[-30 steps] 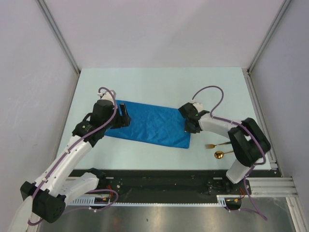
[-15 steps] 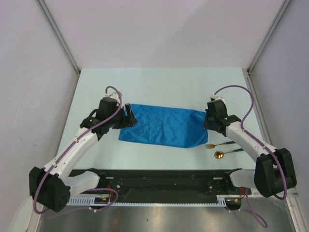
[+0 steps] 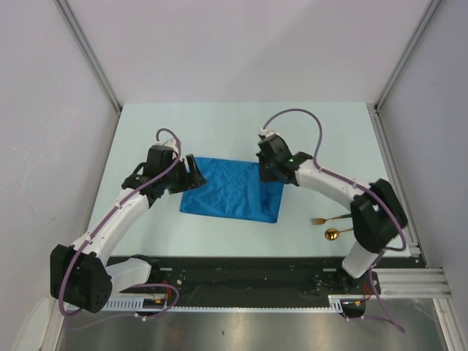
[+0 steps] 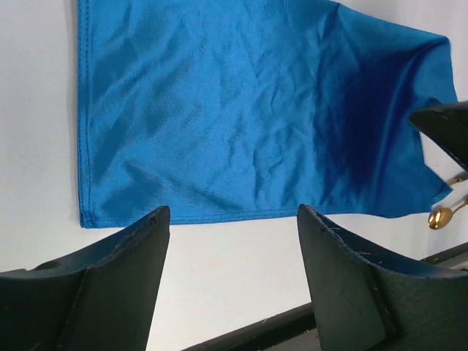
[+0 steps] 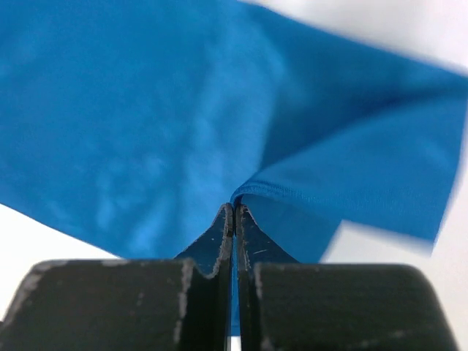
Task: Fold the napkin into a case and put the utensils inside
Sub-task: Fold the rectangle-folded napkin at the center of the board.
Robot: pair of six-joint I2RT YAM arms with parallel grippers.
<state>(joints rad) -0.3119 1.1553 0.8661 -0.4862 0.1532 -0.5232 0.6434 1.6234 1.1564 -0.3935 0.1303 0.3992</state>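
Note:
The blue napkin (image 3: 230, 191) lies on the pale table, its right part lifted and doubled back to the left. My right gripper (image 3: 265, 171) is shut on a hem of the napkin (image 5: 146, 110), and the cloth curls over its closed tips (image 5: 234, 207). My left gripper (image 3: 191, 174) stands open at the cloth's left edge. In the left wrist view, bare table shows between its fingers (image 4: 232, 216), just short of the napkin (image 4: 241, 117). The utensils lie at the right: a gold fork (image 3: 329, 219) and a gold spoon (image 3: 338, 232), the spoon (image 4: 444, 216) also seen past the cloth.
A black rail (image 3: 241, 272) runs along the table's near edge by the arm bases. Grey walls and metal frame posts (image 3: 91, 58) close in the left, back and right sides. The right arm's cable (image 3: 296, 115) loops above the table.
My right gripper pulled the napkin's right end out to the right, then carried it back left over the cloth, which now looks shorter. My left gripper has stayed open by the left edge.

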